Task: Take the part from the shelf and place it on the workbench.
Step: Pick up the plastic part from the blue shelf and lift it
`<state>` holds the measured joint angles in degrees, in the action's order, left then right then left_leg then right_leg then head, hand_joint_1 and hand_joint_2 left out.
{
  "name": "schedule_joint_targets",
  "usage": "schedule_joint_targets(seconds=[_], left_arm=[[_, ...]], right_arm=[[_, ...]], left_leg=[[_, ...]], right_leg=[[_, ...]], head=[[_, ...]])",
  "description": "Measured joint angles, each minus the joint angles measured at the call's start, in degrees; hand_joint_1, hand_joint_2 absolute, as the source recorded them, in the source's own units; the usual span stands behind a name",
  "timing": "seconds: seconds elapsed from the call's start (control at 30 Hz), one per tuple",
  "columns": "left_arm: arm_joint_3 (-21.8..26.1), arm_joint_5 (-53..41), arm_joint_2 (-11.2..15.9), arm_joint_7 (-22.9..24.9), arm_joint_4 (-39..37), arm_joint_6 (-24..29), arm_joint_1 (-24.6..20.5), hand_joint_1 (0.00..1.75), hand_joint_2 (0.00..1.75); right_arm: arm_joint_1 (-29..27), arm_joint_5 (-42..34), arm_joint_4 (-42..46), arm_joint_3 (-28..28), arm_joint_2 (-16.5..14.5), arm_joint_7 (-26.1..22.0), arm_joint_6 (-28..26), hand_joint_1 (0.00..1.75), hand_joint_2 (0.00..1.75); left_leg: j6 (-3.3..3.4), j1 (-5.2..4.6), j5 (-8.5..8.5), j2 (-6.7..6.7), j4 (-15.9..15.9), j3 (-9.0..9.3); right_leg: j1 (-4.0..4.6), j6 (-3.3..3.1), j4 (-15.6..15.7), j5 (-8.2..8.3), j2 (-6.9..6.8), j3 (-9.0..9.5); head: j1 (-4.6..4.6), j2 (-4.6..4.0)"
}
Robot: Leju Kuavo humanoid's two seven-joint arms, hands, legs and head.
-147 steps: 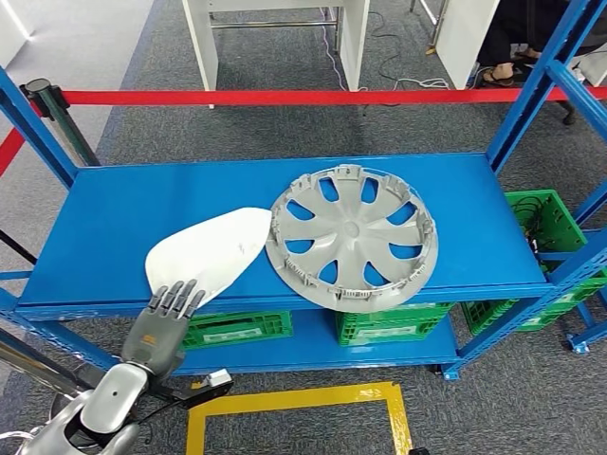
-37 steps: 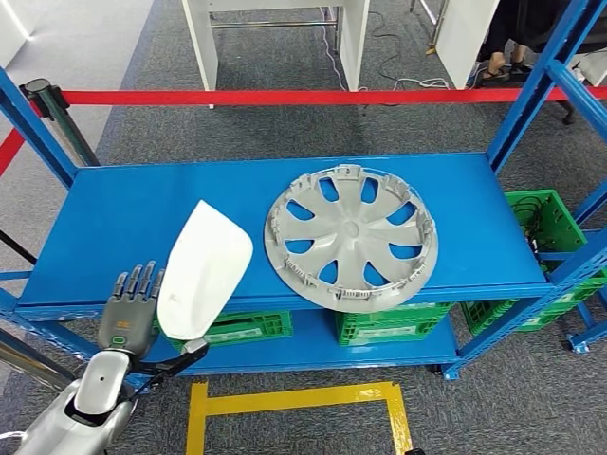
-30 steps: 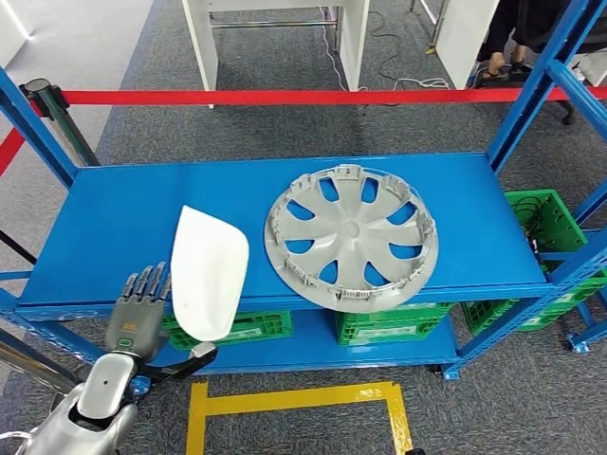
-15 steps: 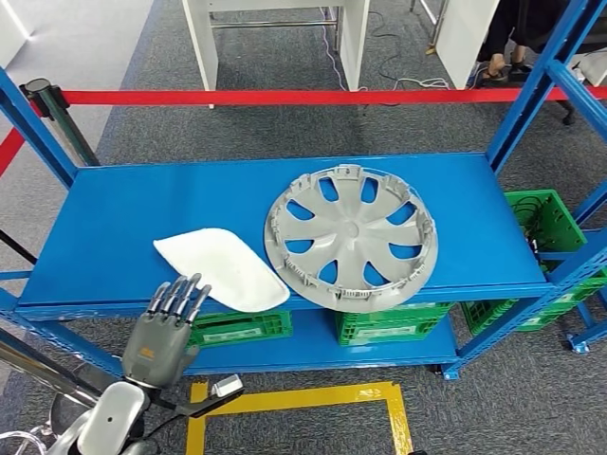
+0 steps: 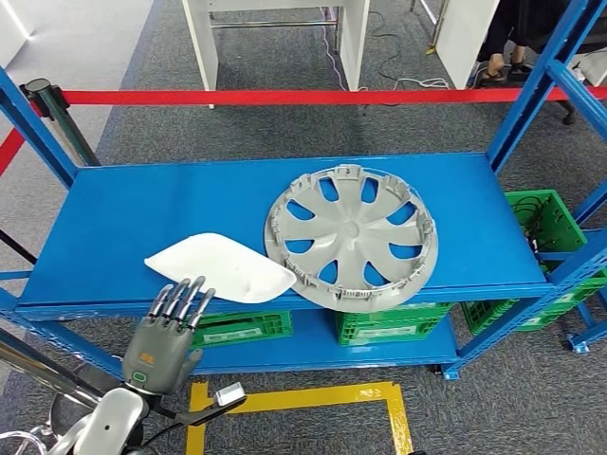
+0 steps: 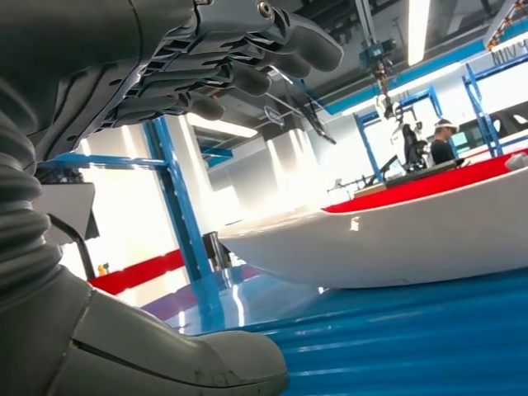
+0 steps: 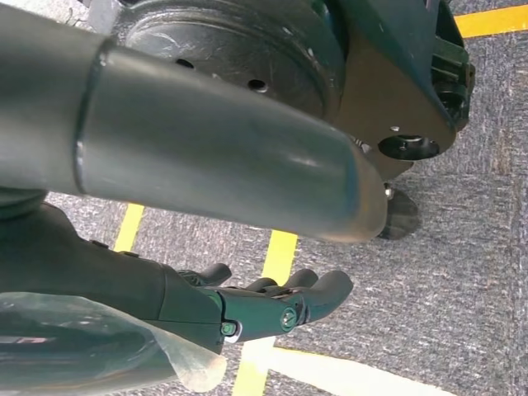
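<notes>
Shelf (image 5: 129, 227), blue, spans the middle of the head view, with green crates (image 5: 236, 327) on its lower level. On its deck, right of centre, lies a grey wheel cover (image 5: 351, 235). Left of it lies the white part (image 5: 218, 268), flat near the front edge, its blunter end just beside the cover's rim. The left hand (image 5: 166, 332) sits at lower left, in front of the shelf edge, its fingers (image 5: 179, 296) spread and reaching toward the part's near edge, holding nothing. The right hand (image 7: 274, 305) hangs above grey carpet with yellow tape, fingers loosely extended, holding nothing.
</notes>
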<state>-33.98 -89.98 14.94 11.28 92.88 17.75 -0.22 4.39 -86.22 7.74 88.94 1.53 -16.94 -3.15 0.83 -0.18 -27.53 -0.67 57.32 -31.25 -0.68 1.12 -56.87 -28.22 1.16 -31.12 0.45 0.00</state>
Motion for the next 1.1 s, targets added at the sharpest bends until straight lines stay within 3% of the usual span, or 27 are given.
schedule_joint_targets(seconds=[0.47, 1.1], left_arm=[[-0.73, 1.67, 0.53, 0.96, 0.63, -1.5, -0.09, 0.0, 1.75], [5.55, 4.64, 0.43, 2.43, -8.03, -2.63, -3.93, 0.0, 1.75]], right_arm=[[0.01, 0.05, 0.0, 0.0, 0.0, -0.16, 0.03, 0.0, 0.0], [0.36, 1.57, 0.0, 0.01, 0.0, 0.05, 0.07, 0.0, 0.0]], left_leg=[[0.0, 0.0, 0.0, 0.0, 0.0, 0.0], [0.0, 0.0, 0.0, 0.0, 0.0, -0.01]], right_leg=[[0.0, 0.0, 0.0, 0.0, 0.0, -0.01], [0.0, 0.0, 0.0, 0.0, 0.01, -0.02]], head=[[0.0, 0.0], [0.0, 0.0]])
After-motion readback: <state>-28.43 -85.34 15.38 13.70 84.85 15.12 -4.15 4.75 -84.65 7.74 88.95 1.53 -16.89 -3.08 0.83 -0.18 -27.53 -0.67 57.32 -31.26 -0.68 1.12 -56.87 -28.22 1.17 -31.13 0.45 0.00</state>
